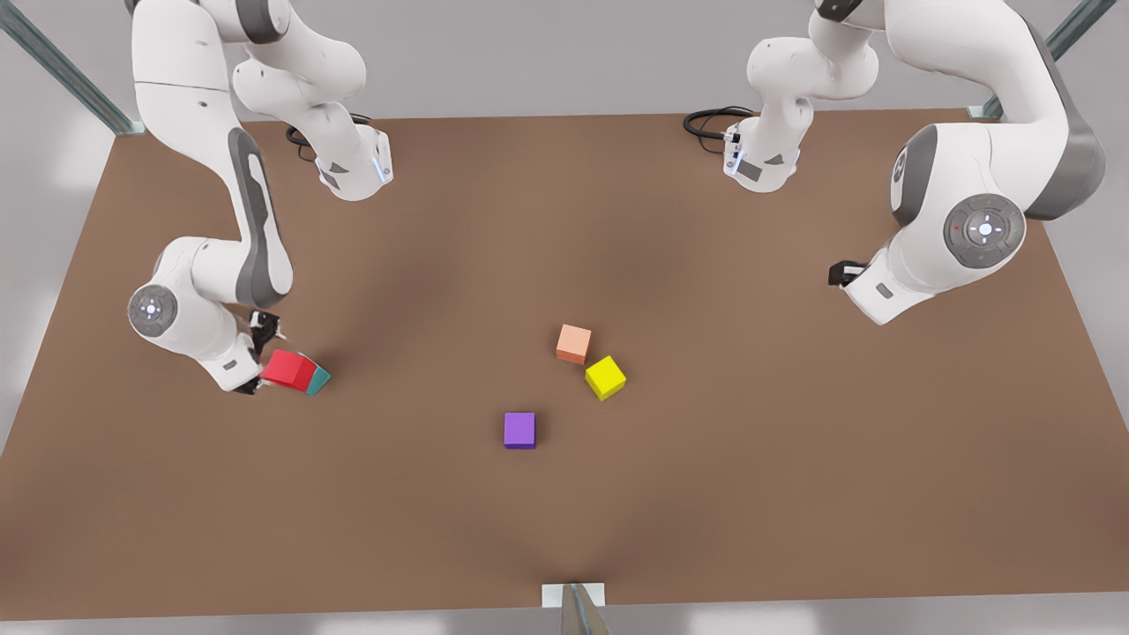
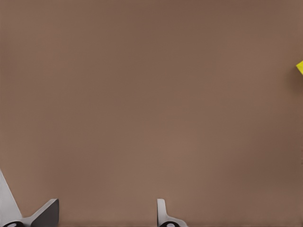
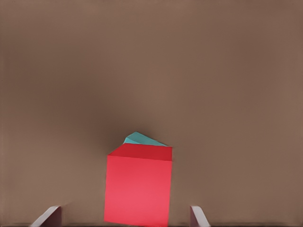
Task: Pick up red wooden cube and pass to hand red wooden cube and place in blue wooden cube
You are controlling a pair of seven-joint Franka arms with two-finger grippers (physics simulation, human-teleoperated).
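Observation:
The red wooden cube (image 1: 287,369) sits on top of the blue wooden cube (image 1: 318,380), a teal block mostly covered by it, near the front view's left edge of the table. In the right wrist view the red wooden cube (image 3: 138,189) stands between the fingers with a gap on each side, and a teal corner (image 3: 140,139) peeks out behind it. My right gripper (image 1: 257,357) (image 3: 124,213) is open around the red cube. My left gripper (image 1: 844,272) (image 2: 106,213) waits open at the front view's right, over bare table.
A salmon cube (image 1: 573,343) and a yellow cube (image 1: 605,377) lie near the table's middle, with a purple cube (image 1: 519,429) a little nearer the front edge. The yellow cube's corner (image 2: 300,67) shows in the left wrist view. The brown table (image 1: 794,459) is bare elsewhere.

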